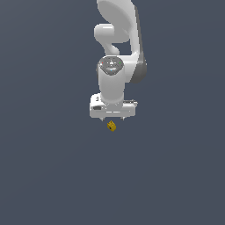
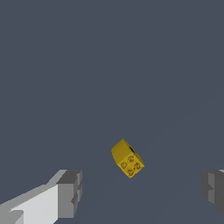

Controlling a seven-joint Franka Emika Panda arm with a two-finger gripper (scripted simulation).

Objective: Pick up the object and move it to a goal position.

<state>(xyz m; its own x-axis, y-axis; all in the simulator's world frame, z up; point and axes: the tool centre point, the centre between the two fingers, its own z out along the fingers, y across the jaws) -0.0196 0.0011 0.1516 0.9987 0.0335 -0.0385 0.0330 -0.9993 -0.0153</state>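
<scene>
White two-fingered robot gripper (image 1: pixel 113 118) hangs from a glossy white jointed robot arm (image 1: pixel 118 44) over a plain dark slate-grey surface (image 1: pixel 52 176), fingers pointing down. Its jaws stand wide apart and hold nothing. In the wrist view, the two grey finger pads (image 2: pixel 70 192) sit far from each other at opposite sides, with bare surface between them. A tiny mustard-yellow blocky object (image 1: pixel 111 126) lies on the surface just below the fingertips in the exterior view, roughly centred under the gripper. The wrist view shows the object (image 2: pixel 127 158) tilted, one face marked with small dark rings, lying between the fingers without touching either one.
</scene>
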